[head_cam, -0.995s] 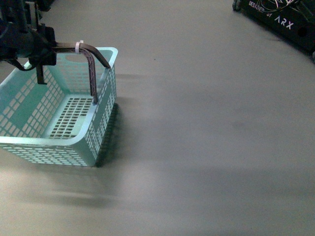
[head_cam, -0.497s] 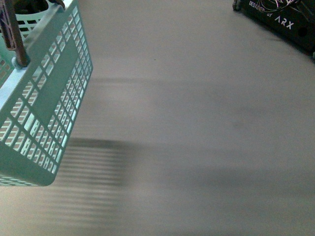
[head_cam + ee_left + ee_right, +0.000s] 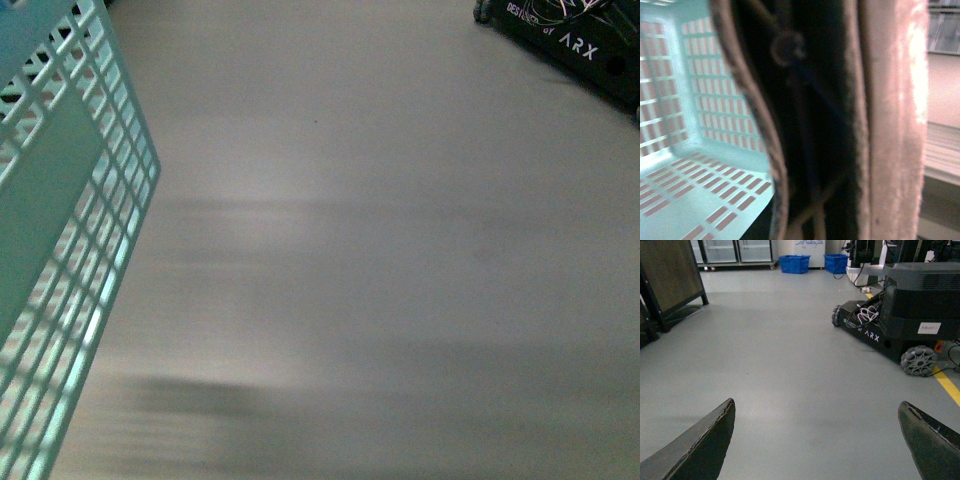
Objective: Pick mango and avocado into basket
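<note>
- Though cropped by the front view's left edge, tilted: one basket (image 3: 60, 230).
- Left gripper closed, holding the basket up.
- One right gripper (image 3: 815, 440), jaws spread wide, empty.
- Open floor (image 3: 380, 250); one ARX base (image 3: 580, 45) far right.

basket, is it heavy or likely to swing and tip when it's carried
Probably light: the basket has thin slotted walls, and the part of its floor seen in the left wrist view holds nothing. Likely to swing and tip: in the front view it hangs steeply tilted. Its walls may flex a little.
</note>
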